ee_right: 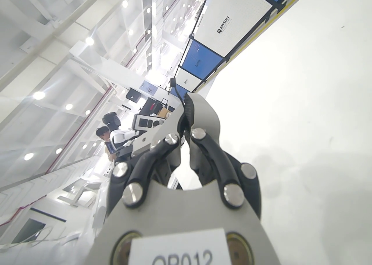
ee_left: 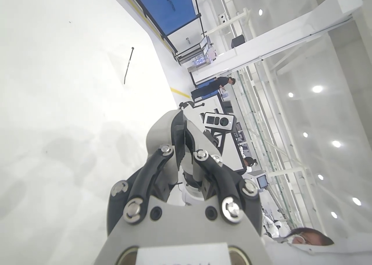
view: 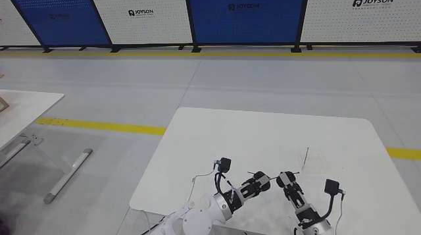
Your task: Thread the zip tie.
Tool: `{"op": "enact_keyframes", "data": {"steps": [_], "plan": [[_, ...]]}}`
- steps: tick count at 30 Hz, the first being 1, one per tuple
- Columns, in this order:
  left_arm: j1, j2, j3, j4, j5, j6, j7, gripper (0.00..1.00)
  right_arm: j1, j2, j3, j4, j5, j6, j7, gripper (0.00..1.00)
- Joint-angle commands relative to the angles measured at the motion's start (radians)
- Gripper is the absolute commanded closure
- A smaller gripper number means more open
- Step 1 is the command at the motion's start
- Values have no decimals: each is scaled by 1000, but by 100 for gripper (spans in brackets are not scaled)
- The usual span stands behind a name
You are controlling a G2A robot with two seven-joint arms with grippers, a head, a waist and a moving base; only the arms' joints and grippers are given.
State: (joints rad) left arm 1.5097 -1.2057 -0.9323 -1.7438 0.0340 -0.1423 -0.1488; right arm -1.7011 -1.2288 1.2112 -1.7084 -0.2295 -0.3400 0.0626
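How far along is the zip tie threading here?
Done: right gripper is shut on a tie, head sticking out. In hand: left gripper is shut, a thin dark piece at its tips. Left: no loop closed yet; spare tie lies on the table.

The right gripper (ee_right: pixel 186 103) was clamped on a black zip tie (ee_right: pixel 176 89), its head end poking past the fingertips.

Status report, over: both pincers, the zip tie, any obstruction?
Left pincer shut on zip tie. Right pincer shut on zip tie, head free, unthreaded. Second zip tie lies apart on table.
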Motion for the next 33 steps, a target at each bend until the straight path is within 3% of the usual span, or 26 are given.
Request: {"op": "enact_keyframes", "data": {"steps": [1,8,25,33], "plan": [[1,0,-2,0,-3,-3,1,100,4,0,-1,8,-4,0,1,100],[4,1,-7,2,-8,-6,4,100,5,-1,-7,0,4,0,-1,100],[-9,-1,9,4,48,55,23,100,-11,6,9,-8,-5,0,-20,100],[-7,-2,16,-12,61,65,21,100,-18,8,7,-18,-22,0,-29,100]]}}
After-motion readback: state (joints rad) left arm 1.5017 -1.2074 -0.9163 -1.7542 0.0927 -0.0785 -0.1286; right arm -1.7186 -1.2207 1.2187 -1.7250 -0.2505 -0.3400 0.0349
